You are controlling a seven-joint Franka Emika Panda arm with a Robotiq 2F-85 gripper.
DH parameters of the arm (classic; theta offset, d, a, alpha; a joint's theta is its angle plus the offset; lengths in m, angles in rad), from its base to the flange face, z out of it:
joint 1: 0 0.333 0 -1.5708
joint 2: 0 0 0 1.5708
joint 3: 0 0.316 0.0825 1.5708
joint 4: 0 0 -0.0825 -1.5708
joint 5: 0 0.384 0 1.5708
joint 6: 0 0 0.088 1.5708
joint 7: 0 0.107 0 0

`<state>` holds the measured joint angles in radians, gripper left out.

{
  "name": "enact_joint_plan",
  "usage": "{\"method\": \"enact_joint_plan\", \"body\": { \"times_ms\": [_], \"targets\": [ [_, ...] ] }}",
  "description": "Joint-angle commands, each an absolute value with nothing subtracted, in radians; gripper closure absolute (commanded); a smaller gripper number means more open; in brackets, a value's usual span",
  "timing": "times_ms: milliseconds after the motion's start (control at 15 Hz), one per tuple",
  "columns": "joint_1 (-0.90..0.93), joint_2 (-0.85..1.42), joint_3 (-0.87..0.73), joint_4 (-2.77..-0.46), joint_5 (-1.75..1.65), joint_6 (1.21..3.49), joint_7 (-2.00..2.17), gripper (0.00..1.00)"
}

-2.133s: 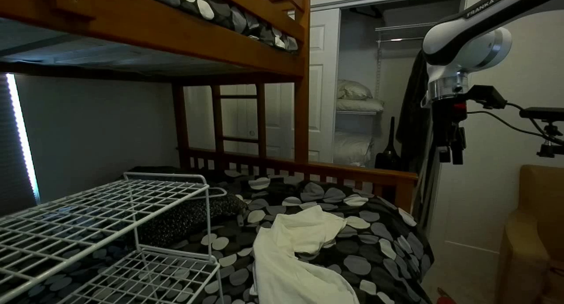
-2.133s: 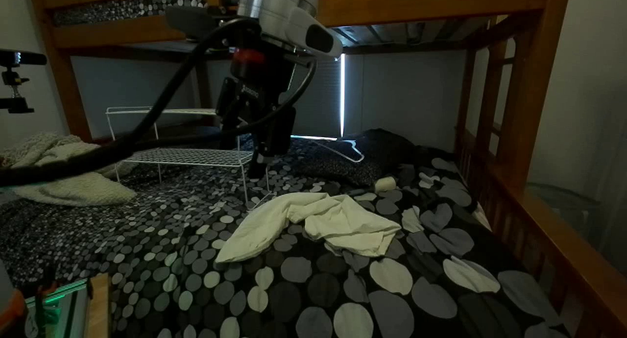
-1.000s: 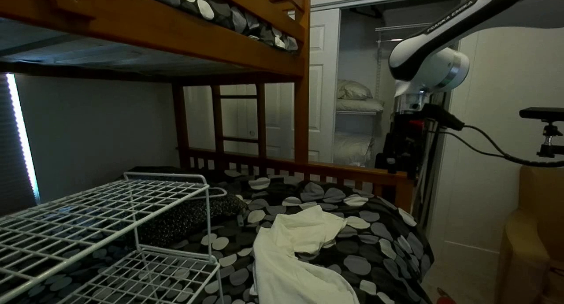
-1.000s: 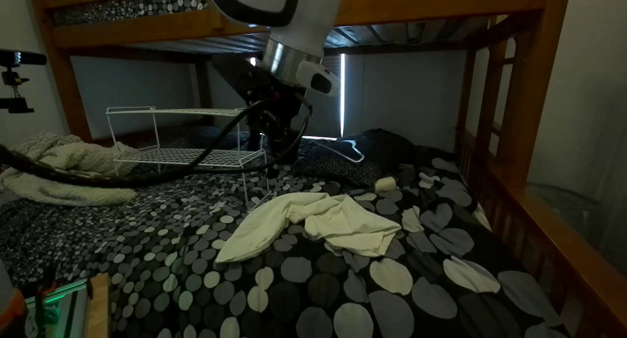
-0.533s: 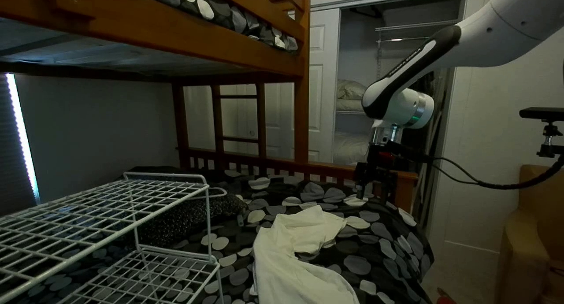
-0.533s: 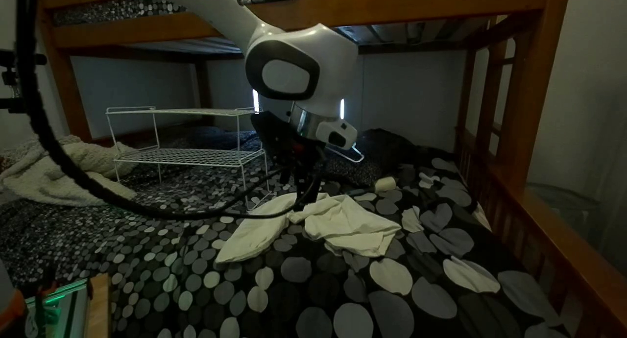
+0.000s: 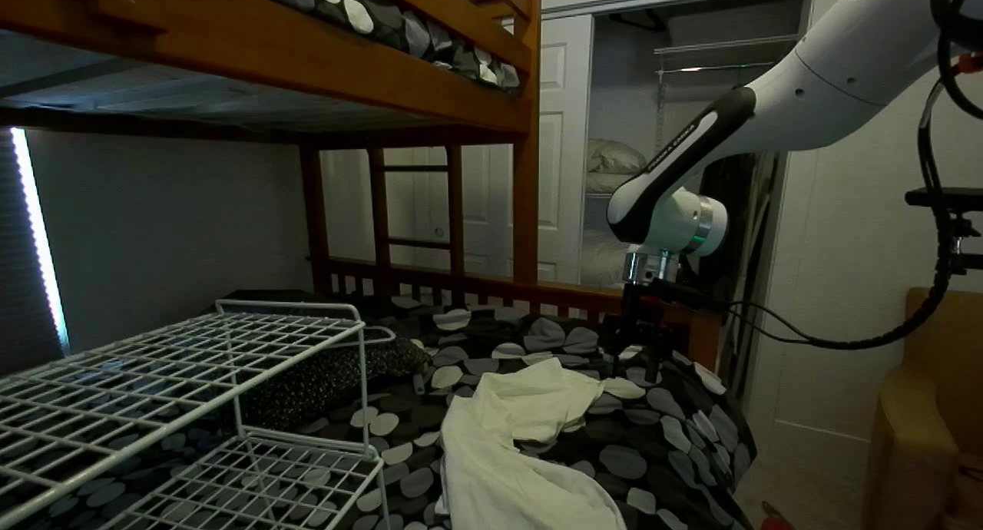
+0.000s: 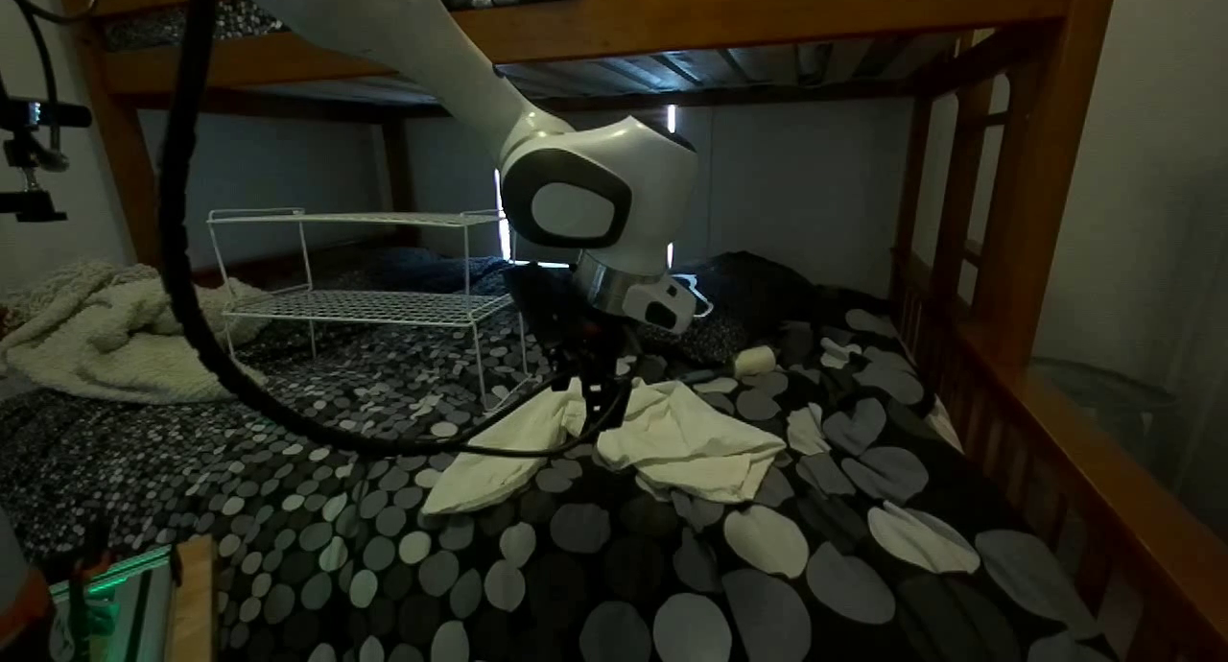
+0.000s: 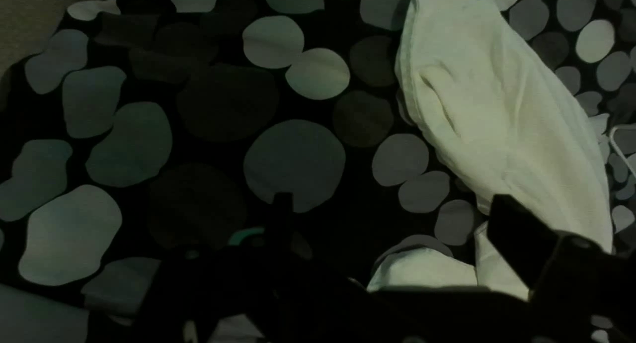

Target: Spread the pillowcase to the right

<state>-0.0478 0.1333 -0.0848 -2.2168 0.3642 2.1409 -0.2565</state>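
Note:
The cream-white pillowcase (image 7: pixel 499 438) lies wrinkled and bent into a curve on the black spotted bedding (image 7: pixel 622 461). It also shows in an exterior view (image 8: pixel 691 441) and along the right of the wrist view (image 9: pixel 512 114). My gripper (image 7: pixel 633 370) hangs low, pointing down, at the pillowcase's edge. In an exterior view the gripper (image 8: pixel 590 408) overlaps the middle of the pillowcase and hides part of it. In the wrist view the gripper (image 9: pixel 392 199) has its fingers wide apart, with bedding and a pillowcase fold between them. One finger (image 9: pixel 516 238) overlaps the pillowcase; contact cannot be told.
A white wire rack (image 7: pixel 361 392) stands on the bed; it also shows in an exterior view (image 8: pixel 374 307). The upper bunk's wooden rail (image 8: pixel 815 14) runs above. A wooden footboard (image 7: pixel 614 296) is behind the arm. A fleece blanket (image 8: pixel 125 336) lies on the bed.
My arm has come down and over the bed, from high up to just above the bedding beside the pillowcase. The pillowcase has not visibly moved.

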Motion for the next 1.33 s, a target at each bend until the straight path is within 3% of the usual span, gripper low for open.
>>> {"method": "enact_joint_plan", "body": {
  "times_ms": [0, 267, 1267],
  "targets": [
    [-0.065, 0.132, -0.068, -2.214, 0.361, 2.14, -0.254, 0.0],
    [-0.069, 0.131, -0.069, -2.211, 0.361, 2.14, -0.254, 0.0],
    [-0.152, 0.496, 0.06, -2.005, 0.687, 2.252, -0.436, 0.0]
  ]
}}
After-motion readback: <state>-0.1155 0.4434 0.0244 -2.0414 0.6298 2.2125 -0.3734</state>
